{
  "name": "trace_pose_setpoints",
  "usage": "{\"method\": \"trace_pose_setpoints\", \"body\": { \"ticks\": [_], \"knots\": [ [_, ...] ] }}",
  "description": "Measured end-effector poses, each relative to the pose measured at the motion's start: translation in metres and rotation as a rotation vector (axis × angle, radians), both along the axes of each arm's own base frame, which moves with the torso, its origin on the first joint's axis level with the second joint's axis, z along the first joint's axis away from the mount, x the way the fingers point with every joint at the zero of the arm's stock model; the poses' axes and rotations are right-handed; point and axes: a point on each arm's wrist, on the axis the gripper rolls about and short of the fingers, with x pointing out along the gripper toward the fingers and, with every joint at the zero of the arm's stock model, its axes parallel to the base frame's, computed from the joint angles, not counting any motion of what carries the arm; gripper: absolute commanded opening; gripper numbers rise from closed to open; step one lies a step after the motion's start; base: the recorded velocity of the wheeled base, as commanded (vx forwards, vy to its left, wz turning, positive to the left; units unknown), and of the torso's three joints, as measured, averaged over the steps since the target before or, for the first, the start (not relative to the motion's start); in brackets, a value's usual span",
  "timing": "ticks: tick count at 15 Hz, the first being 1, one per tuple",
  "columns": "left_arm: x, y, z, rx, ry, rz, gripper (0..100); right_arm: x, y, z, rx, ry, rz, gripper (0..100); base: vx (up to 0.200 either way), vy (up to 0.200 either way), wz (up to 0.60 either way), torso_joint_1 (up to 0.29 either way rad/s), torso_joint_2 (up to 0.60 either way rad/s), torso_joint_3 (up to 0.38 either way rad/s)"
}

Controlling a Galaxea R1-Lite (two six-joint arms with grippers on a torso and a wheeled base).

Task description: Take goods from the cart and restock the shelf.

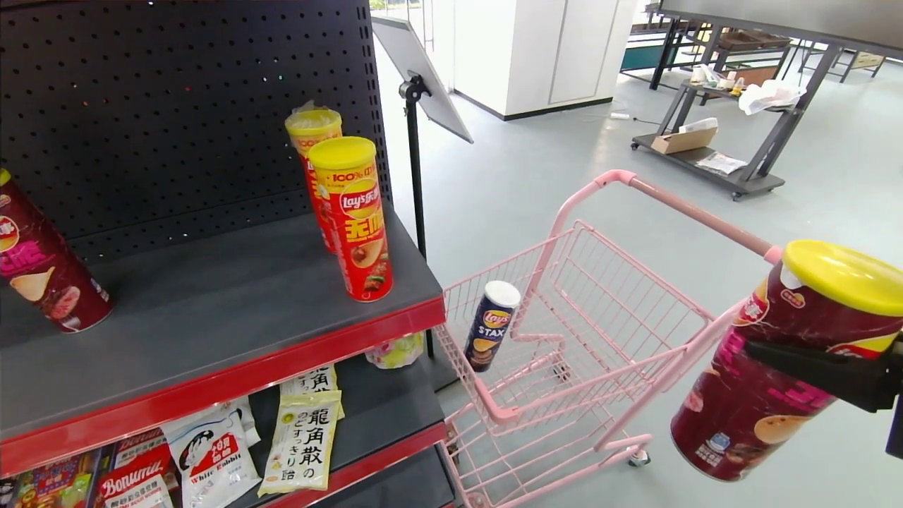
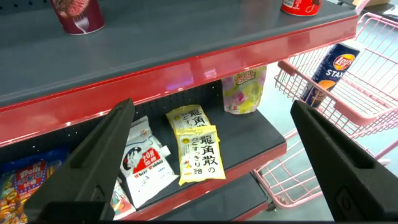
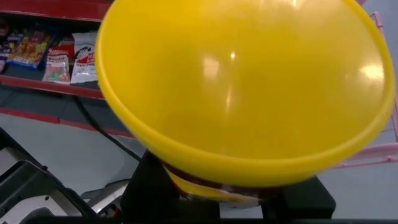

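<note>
Maroon with a yellow lid, the chip can (image 1: 748, 416) hangs tilted in my right pincer (image 1: 822, 368), which is clamped round its upper body. It is just off the right side of the pink cart (image 1: 691, 214), above the floor. My left pincer (image 2: 211, 165) is spread wide with nothing in it, facing the lower tier of the shelf (image 1: 211, 310). One dark-blue can (image 1: 492, 324) leans inside the cart, and two red cans (image 1: 356, 219) and another maroon can (image 1: 42, 268) stand on the shelf's top board.

Bare shelf board (image 1: 211, 303) lies open between the left-hand maroon can (image 1: 44, 271) and two red cans (image 1: 360, 226), pegboard (image 1: 176, 106) behind.
</note>
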Motion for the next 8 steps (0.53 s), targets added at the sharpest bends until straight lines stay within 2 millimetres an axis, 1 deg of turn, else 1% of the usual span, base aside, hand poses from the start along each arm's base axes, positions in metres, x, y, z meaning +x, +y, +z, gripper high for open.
{"method": "trace_pose_setpoints", "body": {
  "ticks": [4,8],
  "knots": [
    [0.0000,0.0000,0.0000,0.000,0.000,0.000,100,0.0006,-0.0007,-0.0050,-0.040,-0.010,-0.008,0,0.000,0.000,0.00,0.000,0.00,0.000],
    [0.0000,0.0000,0.0001,0.000,-0.001,-0.001,100,0.0009,-0.0010,-0.0067,-0.046,-0.006,-0.016,0,0.000,0.000,0.60,0.004,0.00,0.002]
  ]
}}
